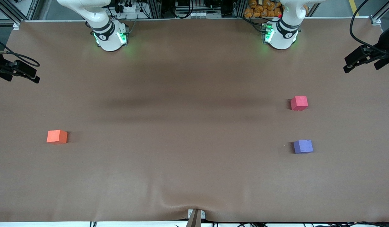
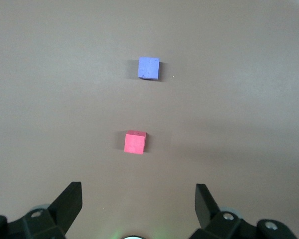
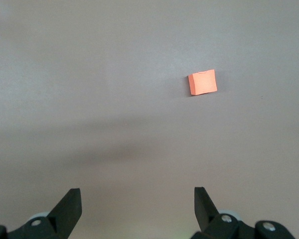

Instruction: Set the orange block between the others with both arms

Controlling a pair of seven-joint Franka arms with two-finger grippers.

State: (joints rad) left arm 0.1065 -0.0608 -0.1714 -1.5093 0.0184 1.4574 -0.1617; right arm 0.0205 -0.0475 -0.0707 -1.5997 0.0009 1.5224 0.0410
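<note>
right gripper (image 3: 137, 204) should drop straight onto the orange block (image 1: 56, 136), jaws squared to its flat sides, grip mid-height. block sits alone on the brown table (image 1: 188, 132) at the right arm's end, well apart from the red-pink cube (image 1: 299, 103) and blue-purple cube (image 1: 303, 146). right gripper high up, fingers spread, empty, block off-centre from it. left gripper (image 2: 138, 205) waits above its two cubes, spread and empty too

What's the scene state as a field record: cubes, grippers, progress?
orange foam cube: on table, right arm's end, untouched
red-pink foam cube: left arm's end
blue-purple foam cube: nearer the front camera than red-pink, gap between them
left gripper: open, empty, above the pair
right gripper: open, empty, above bare table
progress: not started
</note>
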